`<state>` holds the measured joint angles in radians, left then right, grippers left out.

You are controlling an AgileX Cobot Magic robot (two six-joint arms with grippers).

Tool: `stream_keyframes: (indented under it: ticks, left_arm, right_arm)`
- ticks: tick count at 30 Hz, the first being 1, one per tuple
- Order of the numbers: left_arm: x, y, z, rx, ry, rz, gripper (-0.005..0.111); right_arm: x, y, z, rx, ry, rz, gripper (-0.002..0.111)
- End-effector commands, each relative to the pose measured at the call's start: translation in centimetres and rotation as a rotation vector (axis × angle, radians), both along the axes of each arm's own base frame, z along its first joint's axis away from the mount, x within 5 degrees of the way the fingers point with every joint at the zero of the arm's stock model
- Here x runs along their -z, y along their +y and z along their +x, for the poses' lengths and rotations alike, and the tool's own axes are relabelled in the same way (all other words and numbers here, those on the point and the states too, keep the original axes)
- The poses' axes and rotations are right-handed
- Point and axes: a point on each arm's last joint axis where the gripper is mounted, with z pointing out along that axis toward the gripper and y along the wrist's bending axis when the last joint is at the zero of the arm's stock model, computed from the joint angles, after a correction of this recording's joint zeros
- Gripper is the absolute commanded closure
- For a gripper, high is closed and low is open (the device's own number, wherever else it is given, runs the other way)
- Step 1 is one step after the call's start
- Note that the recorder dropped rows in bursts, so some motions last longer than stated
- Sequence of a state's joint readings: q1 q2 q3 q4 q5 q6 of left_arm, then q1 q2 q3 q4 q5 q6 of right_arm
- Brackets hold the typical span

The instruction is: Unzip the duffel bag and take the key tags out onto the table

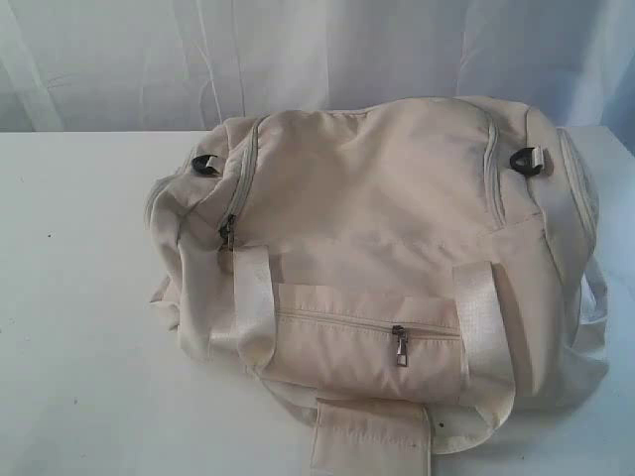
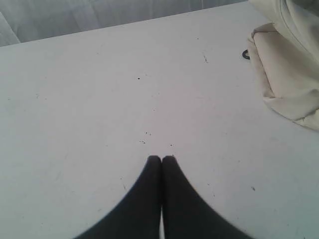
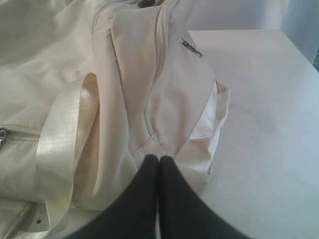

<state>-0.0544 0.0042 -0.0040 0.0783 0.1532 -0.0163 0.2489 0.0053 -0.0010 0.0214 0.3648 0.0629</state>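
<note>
**Position.** The duffel bag [image 1: 397, 228] lies slumped on the counter [image 1: 79, 297], from the middle towards the right side. Every zipper I can see is closed. The key tags are not in sight. I take them to be inside the bag, but I cannot tell which compartment.

**Claws.** The left claw [image 2: 161, 158] hangs over bare counter with its tips pressed together and nothing held, and the bag's corner is well off to one side. The right claw [image 3: 158, 158] is likewise closed and empty, with its tips just at the bag's end panel.

**Hazards, in my judgement:**
- **Wrong zipper.** The main zipper pull [image 1: 227, 233] sits at the bag's left shoulder, and the pocket pull [image 1: 400, 345] is on the front pocket [image 1: 357, 342]. Opening the wrong one wastes the move.
- **Missed pinch.** Both pulls are small and lie flat against the cloth. A claw could close on fabric instead of the metal.
- **Jam or drag.** The bag is soft and unbraced. If one claw tugs while the other holds nothing down, the cloth could bunch up in the teeth or the whole bag could slide.
- **Snag.** A webbing strap [image 1: 253, 297] runs just below the main pull, and a finger could catch in it.
- **Scattered tags.** If the bunch is lifted by one tag or ring, it could slip back into the lining.
</note>
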Motion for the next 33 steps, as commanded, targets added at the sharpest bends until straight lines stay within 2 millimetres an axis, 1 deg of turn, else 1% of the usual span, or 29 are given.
stream_keyframes:
  ticks: [1,9,21,23,26,28,29,31,32,33]
  left_arm:
    - [0.1,0.0,0.0,-0.004,-0.005,0.002,0.107]
    - [0.0,0.0,0.0,-0.004,-0.015,0.001,0.107]
    - [-2.1,0.0,0.3,-0.001,-0.243,-0.009,0.107]
    - [-2.8,0.0,0.3,-0.001,-0.325,-0.022,0.107]
    - [-4.3,0.0,0.2,-0.002,-0.484,-0.126,0.107]
    - [-5.4,0.0,-0.2,0.006,-0.61,-0.156,0.107]
    - [-6.3,0.0,-0.5,0.015,-0.716,-0.162,0.107]
    - [-7.0,0.2,-0.9,0.004,-0.794,-0.214,0.107]
    - [-7.7,0.3,-1.0,-0.003,-0.813,-0.241,0.107]
    - [-9.3,0.5,-1.4,-0.014,-0.824,-0.274,0.107]
  right_arm:
    - [-0.1,0.0,0.0,0.0,-0.016,0.004,0.108]
    - [-0.1,0.0,0.0,0.0,-0.016,0.004,0.108]
    - [-0.1,0.0,0.0,0.0,-0.016,0.004,0.108]
    - [-0.1,0.0,0.0,0.0,-0.016,0.004,0.108]
    - [-0.1,0.0,0.0,0.0,-0.016,0.004,0.108]
    - [-0.1,0.0,0.0,0.0,-0.016,0.004,0.108]
    - [-0.1,0.0,0.0,0.0,-0.016,0.004,0.108]
    - [-0.1,0.0,0.0,0.0,-0.016,0.004,0.108]
    - [-0.1,0.0,0.0,0.0,-0.016,0.004,0.108]
    - [-0.1,0.0,0.0,0.0,-0.016,0.004,0.108]
